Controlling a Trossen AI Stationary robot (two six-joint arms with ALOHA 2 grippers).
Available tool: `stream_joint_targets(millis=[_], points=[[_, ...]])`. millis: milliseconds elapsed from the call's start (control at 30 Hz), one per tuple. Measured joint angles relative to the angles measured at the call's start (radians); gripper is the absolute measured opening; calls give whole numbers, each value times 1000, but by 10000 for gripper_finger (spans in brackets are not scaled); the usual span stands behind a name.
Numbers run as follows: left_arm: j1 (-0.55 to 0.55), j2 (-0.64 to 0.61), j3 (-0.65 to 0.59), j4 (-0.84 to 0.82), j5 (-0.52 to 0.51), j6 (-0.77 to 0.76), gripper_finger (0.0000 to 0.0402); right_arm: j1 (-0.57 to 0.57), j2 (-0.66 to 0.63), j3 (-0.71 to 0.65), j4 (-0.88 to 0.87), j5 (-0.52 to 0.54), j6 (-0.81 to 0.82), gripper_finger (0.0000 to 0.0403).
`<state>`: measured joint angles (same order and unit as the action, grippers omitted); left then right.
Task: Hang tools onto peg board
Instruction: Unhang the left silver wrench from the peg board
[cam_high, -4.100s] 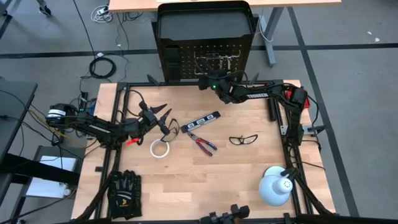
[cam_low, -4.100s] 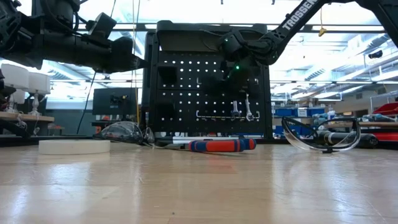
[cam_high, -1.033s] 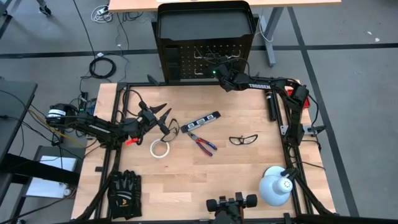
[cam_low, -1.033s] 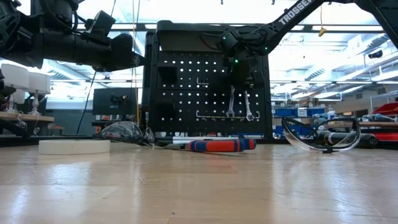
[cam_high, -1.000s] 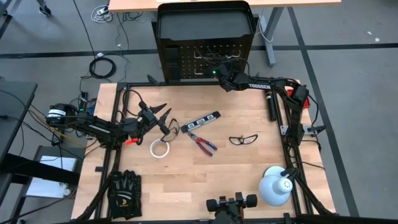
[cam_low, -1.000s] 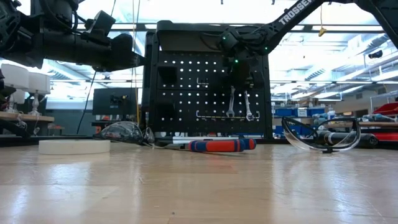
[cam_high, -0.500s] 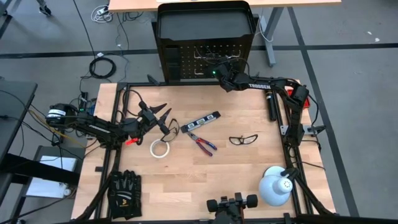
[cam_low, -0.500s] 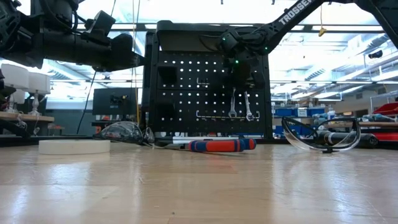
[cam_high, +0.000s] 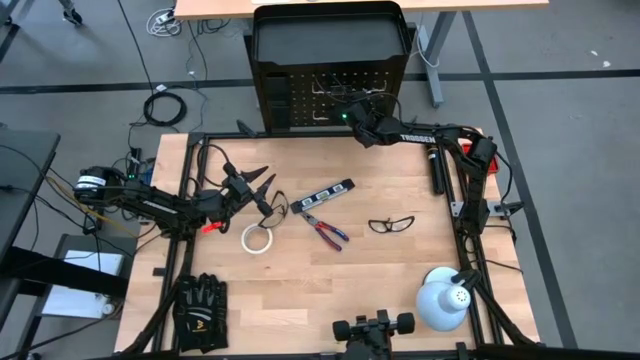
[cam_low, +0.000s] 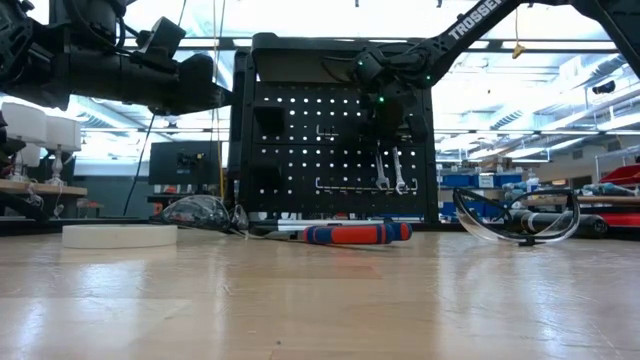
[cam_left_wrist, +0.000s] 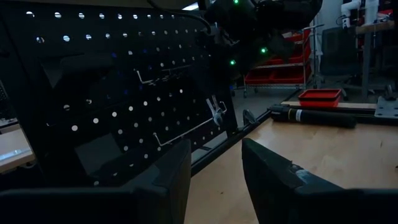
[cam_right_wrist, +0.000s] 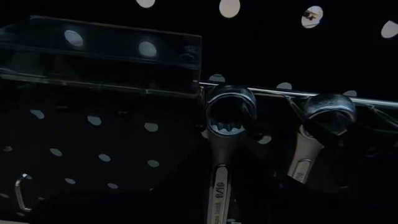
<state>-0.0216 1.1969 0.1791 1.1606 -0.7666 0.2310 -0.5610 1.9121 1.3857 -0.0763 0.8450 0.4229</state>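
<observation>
Two silver wrenches (cam_low: 389, 169) are hung vertically on the peg board (cam_low: 300, 150); the right gripper (cam_high: 352, 112) is stretched against it, grip undeterminable; left gripper's (cam_high: 262, 190) fingers (cam_left_wrist: 273, 186) are parted.

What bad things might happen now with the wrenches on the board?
The right gripper is close above the two wrenches hanging on the peg board. If it pulls away crookedly, it might knock one off its hook. The wrenches hang side by side, so bumping one may swing it into the other. The pliers lie on the table below, where a falling wrench might land.
</observation>
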Motion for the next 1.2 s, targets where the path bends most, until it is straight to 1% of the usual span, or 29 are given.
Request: stream_joint_targets(millis=[500, 1200], points=[[0, 0, 0, 0, 0, 0, 144, 2, 0, 0, -18, -7, -19, 63], [0, 0, 0, -4, 0, 4, 144, 16, -29, 0, -64, 25, -35, 67]])
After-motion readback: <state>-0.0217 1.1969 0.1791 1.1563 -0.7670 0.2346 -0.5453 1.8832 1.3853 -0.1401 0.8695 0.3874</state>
